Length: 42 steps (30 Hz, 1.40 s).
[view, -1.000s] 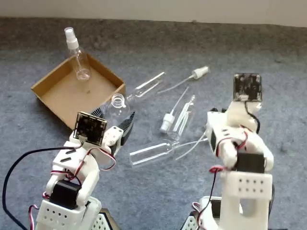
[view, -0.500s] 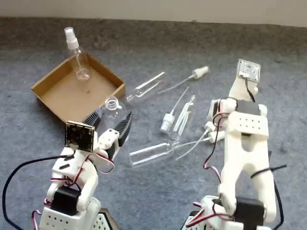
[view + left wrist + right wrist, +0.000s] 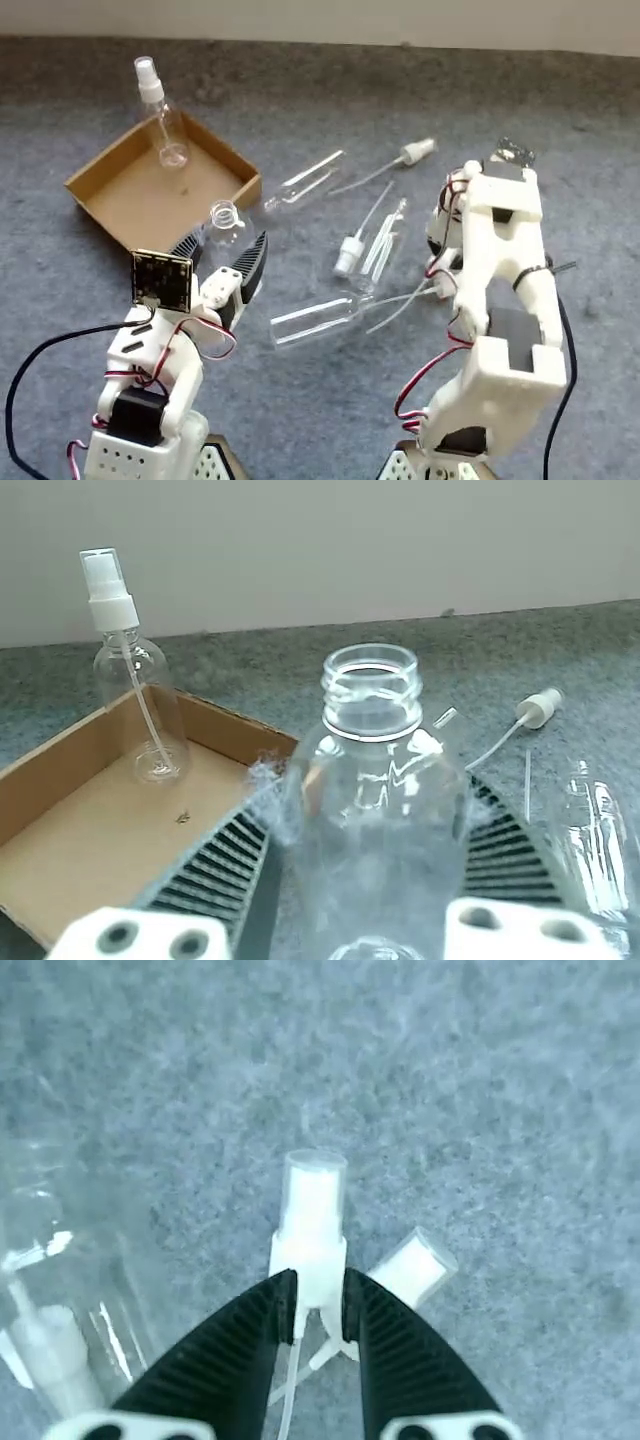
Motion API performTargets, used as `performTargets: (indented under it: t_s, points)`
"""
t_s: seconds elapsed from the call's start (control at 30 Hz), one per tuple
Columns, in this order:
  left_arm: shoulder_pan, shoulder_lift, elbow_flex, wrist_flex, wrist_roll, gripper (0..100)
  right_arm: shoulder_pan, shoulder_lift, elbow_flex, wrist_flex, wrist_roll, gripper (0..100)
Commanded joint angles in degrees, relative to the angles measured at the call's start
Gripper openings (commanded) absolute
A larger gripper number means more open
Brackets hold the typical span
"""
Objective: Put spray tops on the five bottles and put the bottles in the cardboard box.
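My left gripper (image 3: 224,258) (image 3: 365,820) is shut on an upright clear bottle (image 3: 226,228) (image 3: 372,780) with an open neck, held beside the cardboard box (image 3: 120,205) (image 3: 70,810). A bottle with a spray top (image 3: 165,125) (image 3: 130,680) stands in the box. My right gripper (image 3: 443,272) (image 3: 320,1300) is down at the carpet, its fingers (image 3: 255,1335) slightly open over a white spray top (image 3: 310,1225). A second spray top (image 3: 415,1265) lies just beside it. Three clear bottles lie on the carpet: (image 3: 305,180), (image 3: 385,240), (image 3: 315,318).
Two more spray tops with long tubes lie loose on the grey carpet, one at the back (image 3: 415,152) and one in the middle (image 3: 350,255). A pale wall runs along the far edge. Open carpet lies at the far right and behind the box.
My right arm has swung down from a raised pose onto the spray tops on the carpet. My left arm has shifted slightly left with the bottle in it.
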Motion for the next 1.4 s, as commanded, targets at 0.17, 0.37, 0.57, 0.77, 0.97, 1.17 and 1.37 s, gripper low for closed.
performTargets:
  t_s: [0.17,0.37,0.57,0.77,0.97,1.17,1.37]
  points:
    - [-0.75,-0.22,-0.13,-1.23,0.18,9,-0.40,1.01,-5.58,0.66,-0.35,7.4]
    - [-0.75,-0.22,-0.13,-1.23,0.18,9,-2.86,1.19,-5.41,0.66,-0.79,14.3]
    - [-0.75,-0.22,0.48,-1.23,0.18,9,-2.95,1.36,-5.14,0.13,-0.79,15.6]
    - [-0.75,-0.22,0.66,-1.23,0.18,9,-2.86,4.00,-5.32,-0.40,-0.88,15.6]
    - [-0.75,-0.22,0.66,-1.23,0.18,9,-3.03,8.48,-6.37,-1.01,-0.88,15.6]
    - [-0.48,-0.22,0.75,-1.32,0.18,9,-2.95,8.48,-7.69,-1.10,-0.35,4.7]
    - [-0.22,-0.22,0.84,-1.32,0.35,9,-2.95,8.40,-9.63,-0.57,-0.26,0.4]
